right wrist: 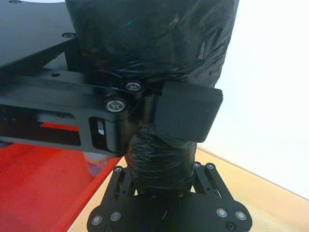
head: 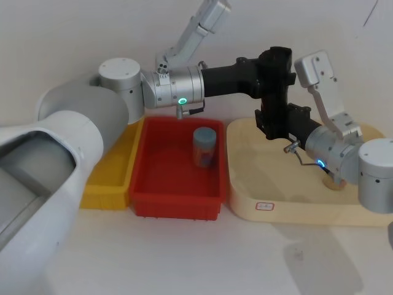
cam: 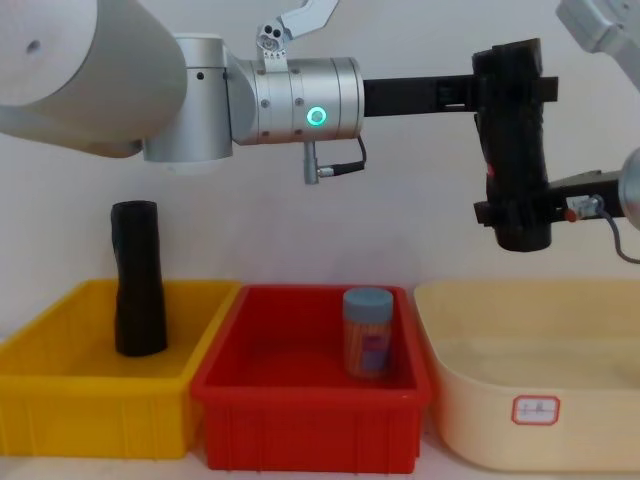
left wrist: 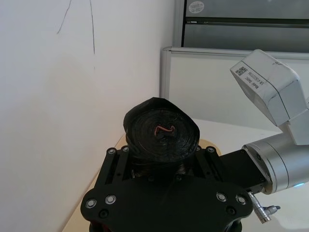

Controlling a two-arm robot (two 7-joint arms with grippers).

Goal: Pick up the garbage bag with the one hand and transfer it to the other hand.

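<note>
The garbage bag (cam: 510, 150), a tall black roll, hangs upright in the air above the cream tray. Its red-orange mark shows on the top end of the garbage bag (left wrist: 164, 129) in the left wrist view. My left gripper (cam: 505, 88), on the green-ringed arm, is shut on the roll's upper part. My right gripper (cam: 512, 215), on the blue-ringed arm, is closed around the lower part. In the right wrist view a left finger pad (right wrist: 186, 111) presses the garbage bag (right wrist: 161, 159) just above my right gripper (right wrist: 164, 181). From the head view the garbage bag (head: 277, 92) sits between both arms.
A yellow bin (cam: 90, 410) at the left holds another black roll (cam: 137, 280). A red bin (cam: 310, 425) in the middle holds a blue-lidded jar (cam: 368, 332). The cream tray (cam: 480, 420) lies on the right, under both grippers. A white wall stands close behind.
</note>
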